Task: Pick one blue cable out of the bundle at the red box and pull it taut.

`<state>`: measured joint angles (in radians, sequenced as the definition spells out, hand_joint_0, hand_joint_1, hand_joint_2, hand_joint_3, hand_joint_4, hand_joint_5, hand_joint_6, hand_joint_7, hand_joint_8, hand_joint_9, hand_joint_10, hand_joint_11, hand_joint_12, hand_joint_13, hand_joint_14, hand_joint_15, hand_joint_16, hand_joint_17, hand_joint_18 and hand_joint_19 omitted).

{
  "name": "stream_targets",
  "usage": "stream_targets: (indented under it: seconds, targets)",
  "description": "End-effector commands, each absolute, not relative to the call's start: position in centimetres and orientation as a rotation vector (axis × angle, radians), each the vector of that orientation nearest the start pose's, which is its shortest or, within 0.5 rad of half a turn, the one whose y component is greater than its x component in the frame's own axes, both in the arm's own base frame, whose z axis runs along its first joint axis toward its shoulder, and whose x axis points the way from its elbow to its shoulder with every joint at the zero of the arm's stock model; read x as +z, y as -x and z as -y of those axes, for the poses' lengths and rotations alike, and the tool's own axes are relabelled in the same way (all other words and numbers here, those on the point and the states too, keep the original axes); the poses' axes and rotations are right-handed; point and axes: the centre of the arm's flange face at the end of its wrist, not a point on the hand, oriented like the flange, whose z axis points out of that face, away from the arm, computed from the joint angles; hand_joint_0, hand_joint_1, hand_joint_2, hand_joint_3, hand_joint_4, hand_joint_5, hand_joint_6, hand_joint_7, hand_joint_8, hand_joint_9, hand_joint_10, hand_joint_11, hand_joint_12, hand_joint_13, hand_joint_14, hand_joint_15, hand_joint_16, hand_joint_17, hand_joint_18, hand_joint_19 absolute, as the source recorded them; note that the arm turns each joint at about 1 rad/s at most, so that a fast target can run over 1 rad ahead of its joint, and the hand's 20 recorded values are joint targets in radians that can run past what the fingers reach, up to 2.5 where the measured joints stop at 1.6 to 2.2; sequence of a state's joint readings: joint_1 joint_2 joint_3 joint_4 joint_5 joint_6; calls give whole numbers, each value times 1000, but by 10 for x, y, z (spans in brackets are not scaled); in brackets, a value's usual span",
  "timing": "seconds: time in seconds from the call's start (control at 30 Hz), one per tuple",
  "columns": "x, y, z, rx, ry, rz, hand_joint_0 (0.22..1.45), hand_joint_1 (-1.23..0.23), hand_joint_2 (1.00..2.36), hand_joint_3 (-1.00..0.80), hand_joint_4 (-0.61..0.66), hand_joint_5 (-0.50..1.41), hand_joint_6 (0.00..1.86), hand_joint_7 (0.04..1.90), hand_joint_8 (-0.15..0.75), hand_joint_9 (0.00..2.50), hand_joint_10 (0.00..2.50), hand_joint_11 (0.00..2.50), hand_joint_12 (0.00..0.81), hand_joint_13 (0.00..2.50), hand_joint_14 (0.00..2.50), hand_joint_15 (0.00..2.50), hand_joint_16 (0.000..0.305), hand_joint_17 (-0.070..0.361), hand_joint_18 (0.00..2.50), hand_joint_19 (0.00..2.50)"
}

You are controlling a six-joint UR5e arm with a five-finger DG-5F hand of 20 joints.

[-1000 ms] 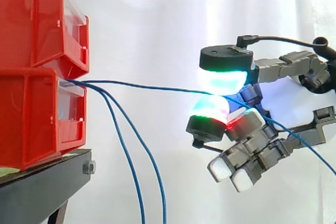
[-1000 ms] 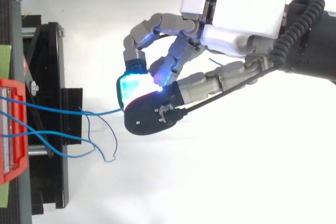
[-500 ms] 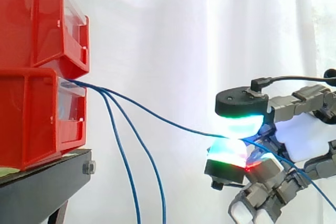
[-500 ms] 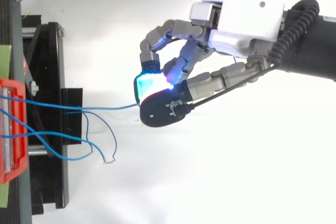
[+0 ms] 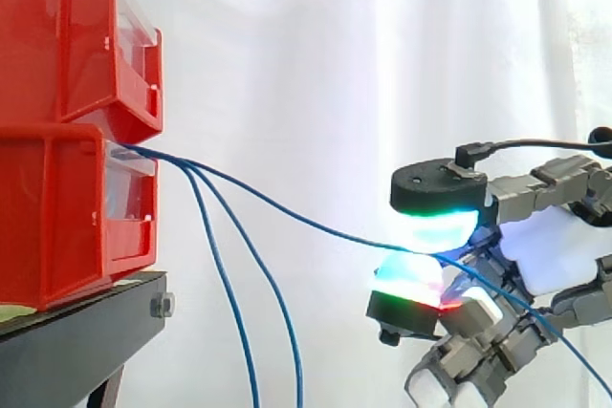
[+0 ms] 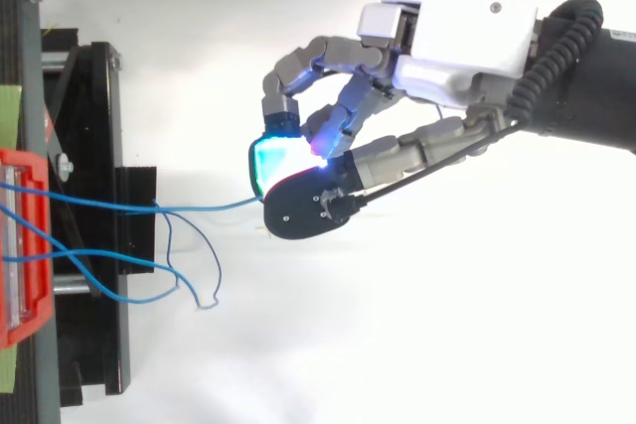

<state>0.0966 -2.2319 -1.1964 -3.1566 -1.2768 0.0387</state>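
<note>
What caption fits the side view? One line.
Hand pinches one thin blue cable running from the lower red plastic bin; two others hang loose.

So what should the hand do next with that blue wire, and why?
Probably ease the hand farther from the red bin: the blue cable it pinches runs to the bin in a slight bow, so it looks not quite taut.

Blue cable (image 6: 199, 208) in hand (image 6: 447, 47) pinch, red box (image 6: 22, 328) at L.
</note>
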Motion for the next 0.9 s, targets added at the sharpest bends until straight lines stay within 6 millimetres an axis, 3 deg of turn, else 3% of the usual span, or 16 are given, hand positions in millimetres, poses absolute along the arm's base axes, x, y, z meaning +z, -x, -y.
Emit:
stream_targets:
  seconds: [0.0,0.4,0.57,0.87]
  targets:
    - [264,-711,94,889,-1491,-1269,690,-818,1022,-83,-8,-141,937,1206,329,756,16,843,343,658,16,443,46,103,628,412]
    - [264,-711,94,889,-1491,-1269,696,-825,1021,-20,-38,-137,941,1242,340,790,15,893,346,688,18,462,46,104,648,422]
    - [264,-711,94,888,-1490,-1270,691,-816,1021,-109,-7,-145,947,1130,340,784,15,902,349,677,17,469,46,104,628,428]
    - [264,-711,94,889,-1491,-1269,666,-791,1019,-194,58,-143,940,1112,342,802,16,908,348,670,17,463,46,105,617,434]
